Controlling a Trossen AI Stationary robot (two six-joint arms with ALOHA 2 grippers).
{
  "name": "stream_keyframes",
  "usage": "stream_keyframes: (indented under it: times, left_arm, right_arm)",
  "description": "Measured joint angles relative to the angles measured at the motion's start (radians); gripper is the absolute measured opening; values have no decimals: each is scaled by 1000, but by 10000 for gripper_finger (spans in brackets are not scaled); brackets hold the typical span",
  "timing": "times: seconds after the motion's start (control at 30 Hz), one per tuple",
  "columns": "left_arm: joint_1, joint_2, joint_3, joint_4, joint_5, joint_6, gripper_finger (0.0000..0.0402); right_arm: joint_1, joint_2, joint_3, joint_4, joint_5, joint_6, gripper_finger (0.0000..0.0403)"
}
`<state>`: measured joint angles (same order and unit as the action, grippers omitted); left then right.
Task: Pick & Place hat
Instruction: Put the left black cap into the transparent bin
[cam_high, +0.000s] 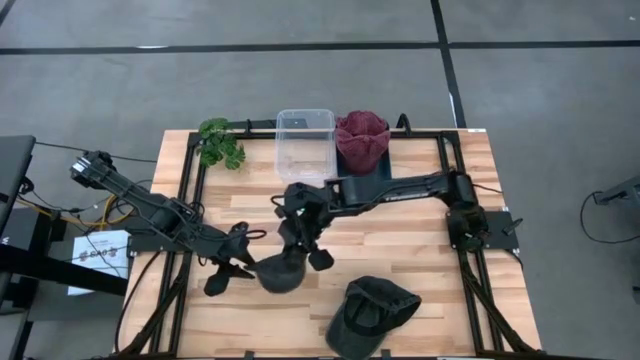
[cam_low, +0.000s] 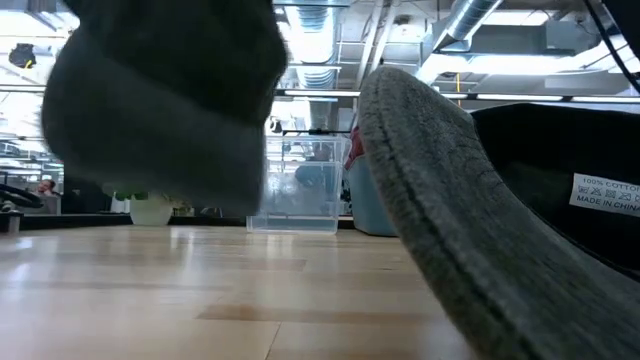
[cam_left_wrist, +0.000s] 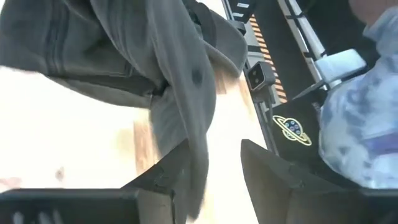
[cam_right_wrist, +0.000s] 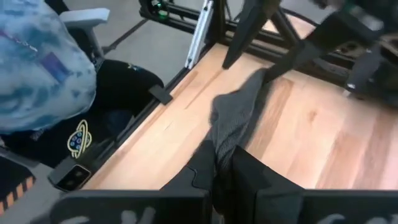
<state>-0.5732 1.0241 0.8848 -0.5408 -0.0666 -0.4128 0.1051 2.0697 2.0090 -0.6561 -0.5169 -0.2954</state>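
hat (cam_high: 281, 272): dark grey seamed cloth, limp, held above the table's near middle | right gripper (cam_right_wrist: 224, 163): clamped on its edge | left gripper (cam_left_wrist: 214, 163): fingers apart astride a fold, grip unclear | bin (cam_high: 305, 145): clear plastic, looks empty | cap (cam_high: 371, 313): only low view shows its label

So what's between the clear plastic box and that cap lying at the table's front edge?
In the high view, the right gripper lies between the clear box and cap.
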Motion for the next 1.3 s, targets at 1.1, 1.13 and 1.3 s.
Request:
stream_keyframes:
  times: [1.1,1.13,1.3]
  left_arm:
    - [176,9,0,189,-62,309,131]
    - [183,17,0,194,-54,311,131]
    - [212,71,0,230,4,340,131]
  right_arm:
    - [-7,-55,-1,-136,104,25,14]
    - [-7,-55,-1,-135,104,25,14]
    - [-8,-55,-1,-134,101,14,14]
